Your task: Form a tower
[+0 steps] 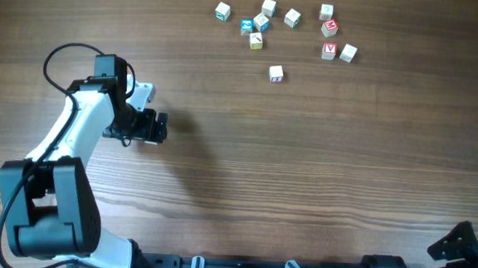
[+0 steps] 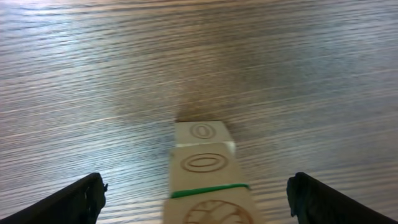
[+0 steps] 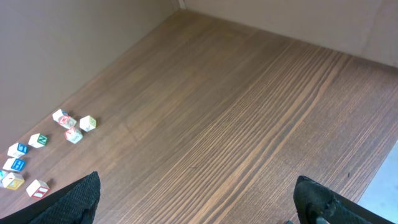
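Tower (image 2: 205,155) upright on table (image 2: 93,74), flanked by left pincer (image 1: 160,127), spread wide seemingly to clear it. Stands well apart from loose cubes (image 1: 276,73). Right pincer (image 3: 196,199) spread too, parked empty aside.

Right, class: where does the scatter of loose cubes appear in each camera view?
Overhead: the loose cubes lie near the top edge, right of centre.
Left wrist: not in it; only the tower shows, at bottom centre.
Right wrist: the loose cubes sit along the lower left edge.
Shared landmark: the wood-grain table, seen in all three views.
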You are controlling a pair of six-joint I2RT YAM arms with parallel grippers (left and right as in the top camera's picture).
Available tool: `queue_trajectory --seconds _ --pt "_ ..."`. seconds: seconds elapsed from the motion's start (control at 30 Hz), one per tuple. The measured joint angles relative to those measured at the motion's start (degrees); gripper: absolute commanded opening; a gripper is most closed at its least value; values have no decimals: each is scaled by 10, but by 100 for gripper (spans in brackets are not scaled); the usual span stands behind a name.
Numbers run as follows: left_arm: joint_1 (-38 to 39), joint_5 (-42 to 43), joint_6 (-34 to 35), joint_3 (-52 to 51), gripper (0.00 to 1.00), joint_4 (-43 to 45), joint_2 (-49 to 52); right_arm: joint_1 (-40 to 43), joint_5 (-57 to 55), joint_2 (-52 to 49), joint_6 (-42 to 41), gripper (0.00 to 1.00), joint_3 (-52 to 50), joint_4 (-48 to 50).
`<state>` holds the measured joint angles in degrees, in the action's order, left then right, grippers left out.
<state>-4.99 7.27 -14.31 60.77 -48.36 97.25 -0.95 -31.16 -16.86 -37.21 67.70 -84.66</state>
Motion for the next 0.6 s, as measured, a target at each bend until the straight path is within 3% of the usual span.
queue_trajectory --seconds 0.27,0.4,0.6 --pt "0 -16 0 0 95 11 5 0 0 0 0 100 0 0" --pt "0 -14 0 0 85 13 11 0 0 0 0 100 0 0" --pt "0 -3 0 0 77 16 26 0 0 0 0 100 0 0"
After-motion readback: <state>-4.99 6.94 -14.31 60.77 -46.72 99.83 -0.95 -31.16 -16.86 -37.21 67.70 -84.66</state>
